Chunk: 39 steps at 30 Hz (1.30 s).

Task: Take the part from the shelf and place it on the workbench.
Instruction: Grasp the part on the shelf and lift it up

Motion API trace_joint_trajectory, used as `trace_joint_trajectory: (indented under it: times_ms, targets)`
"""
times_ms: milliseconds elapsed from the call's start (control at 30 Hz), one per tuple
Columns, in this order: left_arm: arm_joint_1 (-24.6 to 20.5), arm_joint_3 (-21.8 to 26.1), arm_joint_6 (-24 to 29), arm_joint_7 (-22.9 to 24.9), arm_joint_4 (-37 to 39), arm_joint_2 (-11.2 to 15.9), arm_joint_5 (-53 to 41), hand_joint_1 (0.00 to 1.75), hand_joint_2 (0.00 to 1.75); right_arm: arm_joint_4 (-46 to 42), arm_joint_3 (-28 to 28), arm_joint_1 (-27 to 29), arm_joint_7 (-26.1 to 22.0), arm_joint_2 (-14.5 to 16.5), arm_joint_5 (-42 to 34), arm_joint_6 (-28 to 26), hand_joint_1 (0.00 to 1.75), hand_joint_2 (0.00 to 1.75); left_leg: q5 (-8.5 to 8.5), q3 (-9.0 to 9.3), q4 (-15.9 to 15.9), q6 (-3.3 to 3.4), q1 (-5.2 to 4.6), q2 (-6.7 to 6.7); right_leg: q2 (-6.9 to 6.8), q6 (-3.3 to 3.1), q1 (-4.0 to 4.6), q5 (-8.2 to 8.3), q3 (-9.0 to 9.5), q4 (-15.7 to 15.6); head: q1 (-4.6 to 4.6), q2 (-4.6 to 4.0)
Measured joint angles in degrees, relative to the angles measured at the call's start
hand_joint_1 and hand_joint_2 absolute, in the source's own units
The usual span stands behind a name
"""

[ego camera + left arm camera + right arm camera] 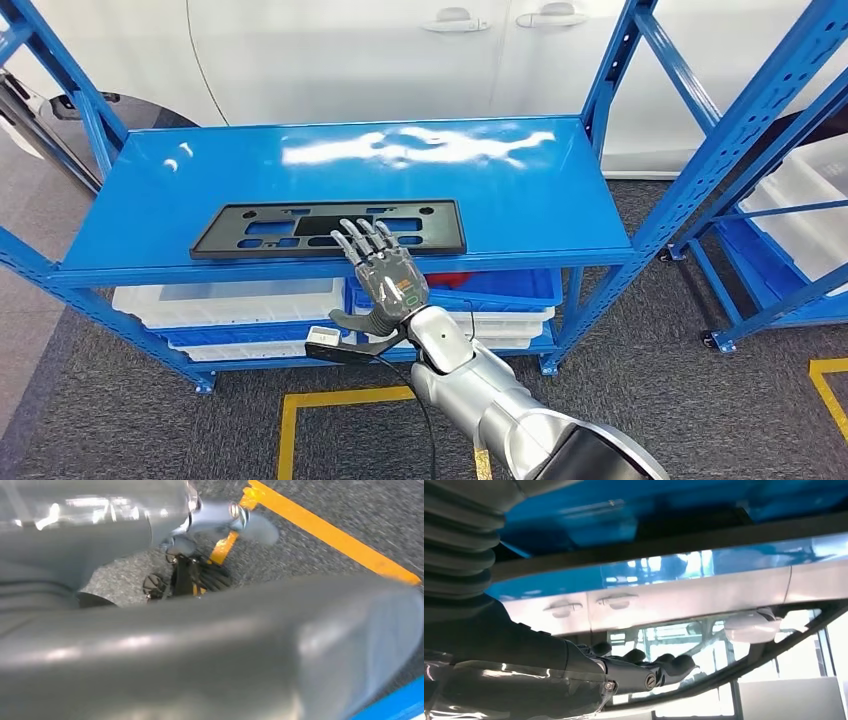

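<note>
Head view puts your right hand (380, 275) at the front edge of the blue shelf (150, 200), fingers straight and spread, holding nothing, with the fingertips reaching over the near edge of the black plastic panel (260, 232) that lies flat along the front of the top deck. That panel is the part you are after, and it is still resting on the shelf, so you are in the reach-and-grasp step; nothing has been lifted yet. White bins (230, 300) and a blue tray (500, 285) sit on the deck below, and a white car (400, 60) stands behind the rack. Left wrist view looks down at grey carpet (325, 505) crossed by a yellow floor line (320, 527); you cannot tell from it whether the left hand is wide or closed. Right wrist view, turned over, shows the dark fingers (644, 665) extended close along the panel's edge, with the shelf's blue surface beyond. Your next move likely calls for getting the fingers over the thin panel and the thumb under its front lip, then closing firmly before lifting, since a long flat piece may tip if gripped off-centre.
</note>
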Motion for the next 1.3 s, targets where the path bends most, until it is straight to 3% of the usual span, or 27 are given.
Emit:
trace_joint_trajectory:
  times_ms: [33,67,133,167,200,233,300,333,367,467,533,633,667,700,733,800,867,967,1033,1067,1133,1167,1200,1233,1300]
  targets:
    - [0.01,0.0,0.01,-0.02,0.0,-0.02,0.0,0.0,0.0,-0.03,0.0,-0.05,-0.09,0.07,0.02,-0.01,0.0,1.75,-0.05,0.22,-0.21,0.31,0.14,0.05,-0.05,0.25,-0.02,-1.1,-1.02,2.11,0.0,-0.01]
    - [-0.01,0.0,0.02,-0.06,0.0,-0.04,0.0,0.0,0.0,-0.04,0.0,-0.01,-0.14,0.09,0.03,-0.01,0.0,1.31,-0.17,0.42,-0.29,0.57,0.17,0.09,-0.11,0.44,-0.12,-2.61,-2.8,5.5,0.01,-0.01]
    - [-0.1,0.0,0.02,-0.16,0.0,-0.03,-0.01,0.0,0.0,0.08,0.0,0.23,-0.45,0.08,-0.1,0.0,0.0,1.31,-0.53,0.69,-0.26,0.93,0.13,0.09,-0.15,0.63,-0.28,-5.3,-7.54,13.6,0.01,-0.01]
    - [-0.08,0.0,0.02,-0.2,0.0,-0.02,-0.02,0.0,0.0,0.23,0.0,0.36,-0.8,0.07,-0.28,0.01,0.0,1.31,-0.73,0.92,-0.24,0.97,0.11,0.05,-0.15,0.69,-0.38,-5.37,-9.27,16.0,0.01,-0.01]
    - [-0.03,0.0,0.03,-0.23,0.0,-0.02,-0.02,0.0,0.0,0.41,0.0,0.4,-1.22,0.09,-0.49,0.01,0.0,1.75,-0.98,1.24,-0.22,0.94,0.11,0.01,-0.16,0.7,-0.46,-4.23,-9.94,16.15,0.01,0.0]
    - [0.0,0.0,0.05,-0.25,0.0,-0.03,-0.02,0.0,0.0,0.62,0.0,0.35,-1.57,0.16,-0.67,0.01,0.0,1.75,-1.28,1.66,-0.18,0.84,0.11,-0.04,-0.17,0.64,-0.52,-2.01,-9.42,13.93,0.01,0.0]
    - [0.02,0.0,0.1,-0.25,0.01,-0.08,-0.02,0.0,0.0,0.99,0.0,0.11,-1.71,0.45,-0.65,0.01,0.0,1.75,-2.01,2.47,-0.05,0.47,0.04,-0.11,-0.19,0.3,-0.52,2.92,-6.42,6.09,0.01,0.0]
    - [-0.05,0.0,0.16,-0.25,0.01,-0.09,-0.03,0.0,0.0,1.14,0.01,-0.04,-1.46,0.67,-0.34,0.01,0.0,1.75,-2.34,2.64,0.08,0.18,-0.07,-0.13,-0.18,0.06,-0.48,4.16,-5.08,2.82,0.01,0.0]
    - [-0.14,0.0,0.25,-0.26,0.01,-0.1,-0.04,0.0,0.0,1.25,0.03,-0.12,-1.01,0.88,0.25,0.01,0.0,1.75,-2.59,2.68,0.17,-0.14,-0.16,-0.13,-0.14,-0.16,-0.39,4.55,-4.37,0.95,0.01,0.0]
    - [-0.3,0.0,0.56,-0.28,0.02,-0.1,-0.15,0.0,0.0,1.31,0.58,-0.11,1.15,1.27,3.15,-0.01,0.0,1.75,-3.03,2.74,0.14,-1.12,-0.13,-0.09,0.03,-0.91,-0.3,4.01,-3.98,-0.08,0.01,0.01]
    - [-0.27,0.0,0.67,-0.3,0.02,-0.17,-0.32,0.0,0.0,0.97,1.35,-0.1,2.84,1.42,5.4,-0.02,0.0,1.75,-4.45,2.01,2.28,-1.66,-0.02,-0.03,-0.02,-1.54,-0.56,3.88,-3.43,-0.46,0.0,0.0]
    - [-0.24,0.0,0.79,-0.31,0.02,-0.26,-0.64,0.0,0.0,0.22,3.07,0.02,5.6,1.52,9.12,-0.02,0.0,1.75,-8.88,-3.71,13.21,-2.23,0.09,0.0,-0.16,-2.1,-0.55,3.52,-2.89,-0.6,0.0,0.0]
    - [-0.2,0.0,0.82,-0.31,0.01,-0.26,-0.72,0.0,0.0,0.08,3.7,0.17,6.4,1.51,10.07,-0.02,0.0,1.75,-9.48,-5.62,16.24,-2.33,0.11,0.01,-0.15,-2.17,-0.49,3.38,-2.76,-0.59,0.0,0.01]
    - [-0.14,0.0,0.87,-0.31,0.01,-0.26,-0.76,0.0,0.0,-0.03,4.27,0.33,7.0,1.51,10.74,-0.02,0.0,1.75,-8.89,-6.55,17.15,-2.33,0.11,0.01,-0.1,-2.18,-0.46,3.23,-2.59,-0.58,0.0,0.01]
    - [-0.09,0.0,0.9,-0.31,0.02,-0.26,-0.8,0.0,0.0,-0.16,4.76,0.46,7.43,1.51,11.17,-0.02,0.0,1.75,-7.17,-6.32,15.7,-2.24,0.11,0.01,-0.04,-2.15,-0.44,3.06,-2.34,-0.56,-0.01,0.0]
    - [-0.06,0.01,0.94,-0.32,0.02,-0.25,-0.85,0.0,0.0,-0.51,5.56,0.51,8.15,1.51,11.78,-0.02,0.0,1.75,-2.38,-3.35,8.01,-1.82,0.09,0.01,0.06,-1.91,-0.41,2.62,-1.67,-0.54,-0.01,-0.01]
    - [-0.14,0.02,0.95,-0.35,0.02,-0.23,-0.89,0.0,0.0,-0.84,6.3,0.38,9.03,1.51,12.26,-0.02,0.0,1.75,-0.1,-0.67,1.85,-1.26,-0.13,-0.04,0.12,-1.45,-0.17,2.25,-1.39,-0.43,0.0,-0.01]
    - [-0.15,0.02,0.97,-0.39,0.02,-0.25,-1.08,0.0,0.0,-1.07,7.91,0.29,10.83,1.49,12.54,-0.02,0.0,1.75,-0.28,-0.14,0.54,-0.38,-0.28,-0.11,0.14,-0.62,0.01,2.08,-1.45,-0.5,0.0,0.01]
    - [-0.08,0.02,0.99,-0.43,0.02,-0.31,-1.18,0.0,0.0,-1.22,9.21,0.14,12.21,1.45,12.57,-0.02,0.0,1.75,-0.17,0.03,0.19,0.24,-0.05,-0.06,0.06,0.02,-0.04,0.92,-2.05,1.07,0.01,0.0]
    - [-0.09,0.02,0.99,-0.46,0.02,-0.34,-1.21,0.0,0.0,-1.28,9.97,-0.01,12.89,1.4,12.58,-0.02,0.0,1.75,-0.1,0.12,0.03,0.51,0.08,-0.01,0.01,0.28,-0.08,-0.47,-3.19,3.53,0.01,0.01]
    - [-0.13,0.03,0.94,-0.57,0.02,-0.34,-1.24,0.0,0.0,-1.31,11.48,-0.19,14.07,1.2,12.58,-0.02,0.0,1.75,-0.21,0.15,0.02,0.87,0.01,0.06,-0.07,0.58,-0.26,-3.91,-7.07,11.27,0.01,0.0]
    - [-0.12,0.03,0.88,-0.62,0.02,-0.33,-1.26,0.0,0.0,-1.28,12.16,-0.14,14.49,1.05,12.58,-0.02,0.0,1.75,-0.26,0.18,0.03,0.95,-0.03,0.05,-0.08,0.63,-0.34,-4.89,-8.93,14.63,0.01,0.0]
    - [-0.1,0.03,0.83,-0.65,0.02,-0.32,-1.27,0.0,0.0,-1.25,12.69,-0.05,14.79,0.9,12.58,-0.02,0.0,1.75,-0.34,0.23,0.06,1.01,-0.06,0.03,-0.09,0.62,-0.38,-4.83,-10.02,16.25,0.01,0.0]
    - [-0.07,0.03,0.79,-0.66,0.02,-0.32,-1.27,0.0,0.0,-1.21,13.13,-0.01,14.99,0.77,12.58,-0.02,0.0,1.75,-0.43,0.34,0.08,1.01,-0.09,-0.02,-0.09,0.53,-0.39,-3.67,-10.01,15.61,0.01,0.0]
    - [-0.02,0.02,0.72,-0.66,0.02,-0.36,-1.27,0.0,0.0,-1.15,13.8,-0.15,15.28,0.62,12.58,-0.02,0.0,1.75,-0.73,0.72,0.16,0.84,-0.14,-0.11,-0.1,-0.01,-0.32,0.66,-7.12,8.63,0.01,-0.01]
